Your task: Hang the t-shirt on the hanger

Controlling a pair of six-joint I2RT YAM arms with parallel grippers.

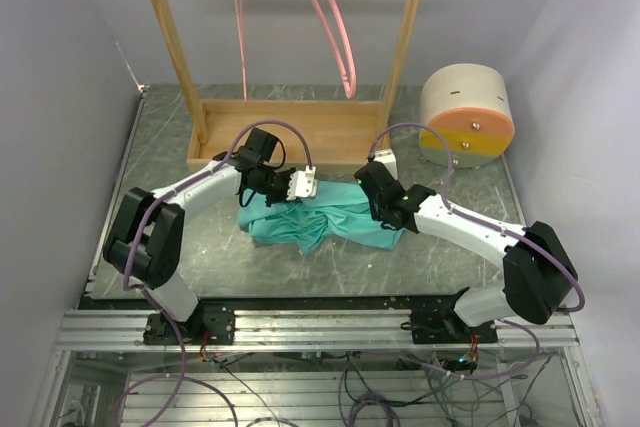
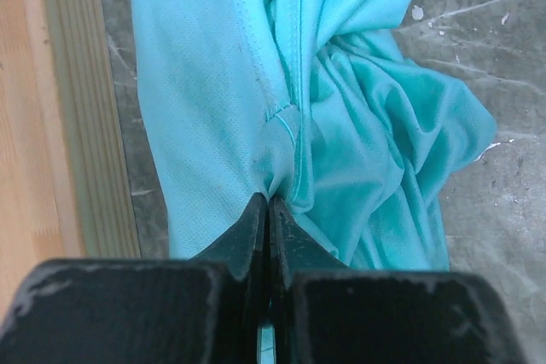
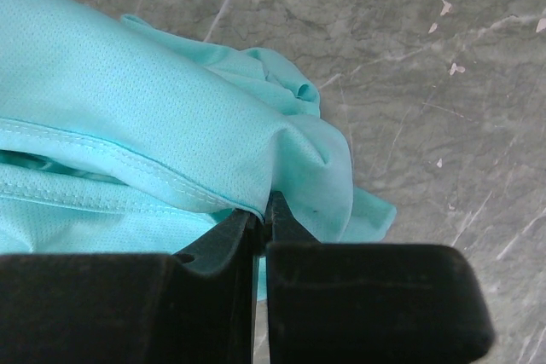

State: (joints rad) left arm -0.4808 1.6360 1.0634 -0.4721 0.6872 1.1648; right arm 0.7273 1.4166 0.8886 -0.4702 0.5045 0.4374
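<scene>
**Teal t-shirt pinched from both sides on the grey surface**

Teal cloth is lying bunched on the marbled grey surface (image 1: 200, 257), just in front of the wooden rack (image 1: 290, 134). This is the t-shirt (image 1: 320, 215), and it is sitting crumpled between the 2 arms.

The left pincer (image 2: 269, 204) is clamping a gathered fold of the t-shirt where a stitched seam is running into its tips. Its jaws are pressing together with the cloth caught between them. In the left wrist view the rack's pale wooden base is running along the edge of the cloth.

The right pincer (image 3: 261, 207) is gripping the opposite side of the t-shirt, its jaws closing on a hemmed edge that is draping over them.

The pink hanger (image 1: 335, 32) is hanging from the rack's top rail, well apart from the t-shirt. A second pink hanger (image 1: 240, 27) is hanging beside it, turned edge-on to the camera.

A round beige drum (image 1: 465, 112) with orange and yellow bands is resting to the right of the rack.
</scene>
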